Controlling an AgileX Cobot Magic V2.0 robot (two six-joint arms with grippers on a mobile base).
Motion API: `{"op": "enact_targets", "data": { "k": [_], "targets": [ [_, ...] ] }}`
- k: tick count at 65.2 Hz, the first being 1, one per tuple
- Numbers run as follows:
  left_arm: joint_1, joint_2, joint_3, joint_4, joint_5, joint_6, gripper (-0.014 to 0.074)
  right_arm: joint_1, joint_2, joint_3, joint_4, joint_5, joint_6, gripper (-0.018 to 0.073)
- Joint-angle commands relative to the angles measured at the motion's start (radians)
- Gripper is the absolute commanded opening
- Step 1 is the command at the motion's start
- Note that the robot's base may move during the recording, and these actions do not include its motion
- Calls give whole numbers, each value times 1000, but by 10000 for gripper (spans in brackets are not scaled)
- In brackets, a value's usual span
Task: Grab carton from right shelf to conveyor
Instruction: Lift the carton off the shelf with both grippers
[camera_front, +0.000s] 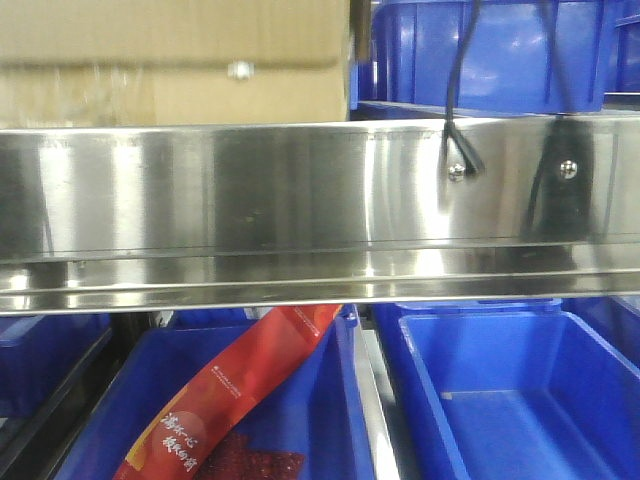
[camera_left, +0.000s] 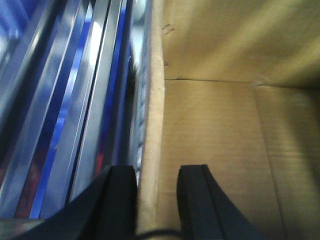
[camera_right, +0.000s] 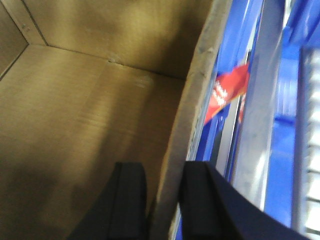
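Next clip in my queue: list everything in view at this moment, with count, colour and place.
carton: one, brown, on the right shelf behind its rail, top left of the front view.
right shelf: one, shiny steel front rail across the front view.
screw heads: two, silver, on the rail's right part.
blue bins: several, blue, beside the carton above and under the rail below.
red packet: one, red with light print, in the lower middle bin.
cables: two, black, hanging before the upper bin.
left end effector: one, black, fingers astride a carton wall, gap at the inner finger.
right end effector: one, black, astride a carton wall, close against it; grip unclear.
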Motion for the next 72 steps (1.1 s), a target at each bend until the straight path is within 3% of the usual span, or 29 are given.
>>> {"op": "enact_targets", "data": {
  "k": [1, 12, 29, 39, 46, 52, 62, 72],
  "targets": [
    [6, -35, -59, -49, 8, 22, -6, -7, -17, -96, -19, 21, -14, -67],
    [0, -87, -79, -136, 63, 22, -6, -7, -25, -225, -21, 21, -16, -67],
    [-103, -161, -38, -121, 63, -19, -9, 17, -122, -182, -21, 21, -54, -67],
    [-211, -196, 5, -54, 63, -82, -9, 17, -213, -33, -32, 21, -73, -67],
    [-315, -213, 33, 72, 63, -153, -9, 17, -299, 116, -94, 21, -73, -67],
    [-397, -224, 41, 137, 63, -193, -9, 17, -380, 232, -108, 21, -73, -67],
    [-484, -226, 43, 144, 63, -207, -9, 17, -484, 379, -108, 21, -73, -67],
    [-505, -226, 43, 140, 63, -221, -9, 17, -529, 462, -108, 21, -73, -67]
  ]
}}
